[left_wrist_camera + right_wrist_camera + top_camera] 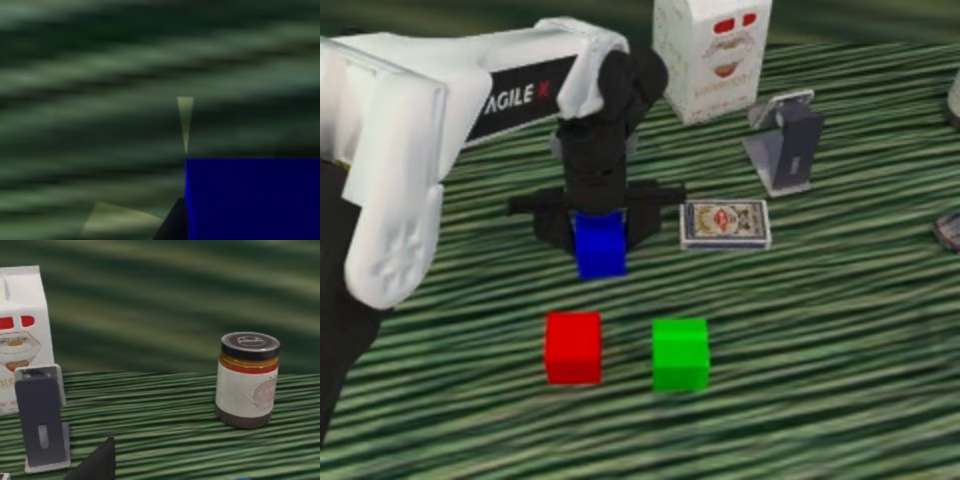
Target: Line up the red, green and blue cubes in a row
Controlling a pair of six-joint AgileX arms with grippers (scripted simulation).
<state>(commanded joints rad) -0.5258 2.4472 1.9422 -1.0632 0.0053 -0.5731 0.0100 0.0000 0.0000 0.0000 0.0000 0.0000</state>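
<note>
The blue cube (599,244) sits at the middle of the top view, gripped between the fingers of my left tool (597,222), which reaches down from the upper left of the frame. The left wrist view shows the same cube (252,199) filling its lower right against the green striped table (100,100). The red cube (572,346) and green cube (680,353) rest side by side, apart, lower in the frame. A card deck (725,223) lies just right of my tool. Further up stand a grey phone stand (786,142) and a white carton (711,56). My right tool is out of the top view; its wrist view shows a jar (247,379).
</note>
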